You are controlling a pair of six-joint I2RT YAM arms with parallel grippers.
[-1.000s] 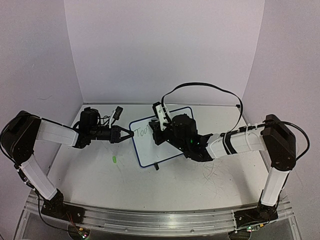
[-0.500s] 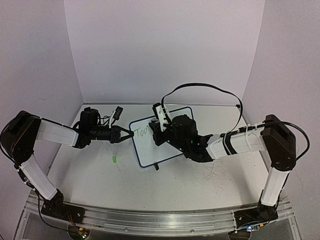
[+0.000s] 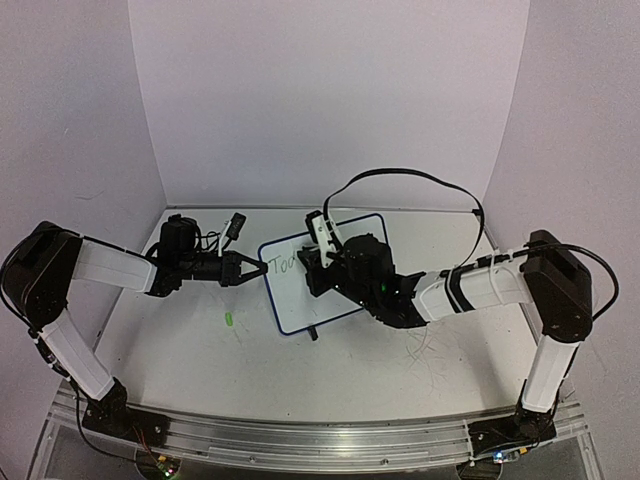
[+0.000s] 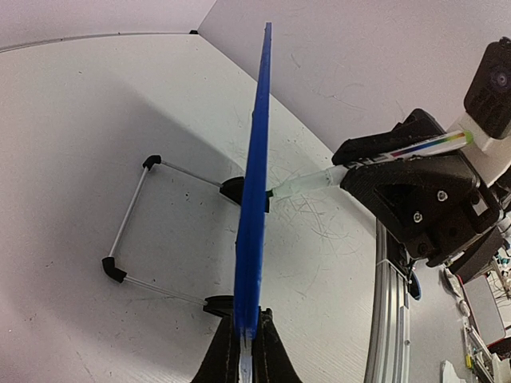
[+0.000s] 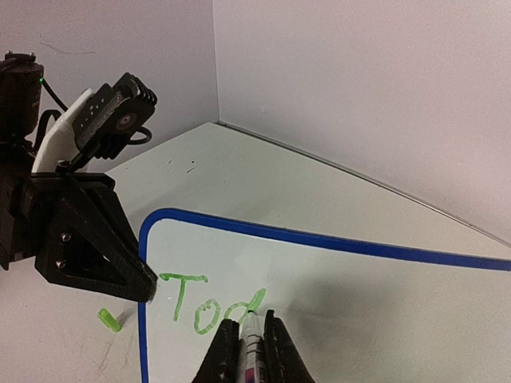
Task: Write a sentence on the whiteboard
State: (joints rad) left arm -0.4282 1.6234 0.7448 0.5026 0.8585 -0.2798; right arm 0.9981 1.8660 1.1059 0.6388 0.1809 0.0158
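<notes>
Whiteboard stands on edge near the middle of the bench, propped from behind by a wire stand with black feet. Left hand is clamped on the board's left frame edge. In its wrist view the blue frame rises straight from between the fingers. Right hand is clamped on a marker, and the marker's green tip touches the white face just after the last letter. Sentence reads only "Tod" in green, near the board's upper left corner. Green cap lies on the bench, left of the board and apart from it.
</notes>
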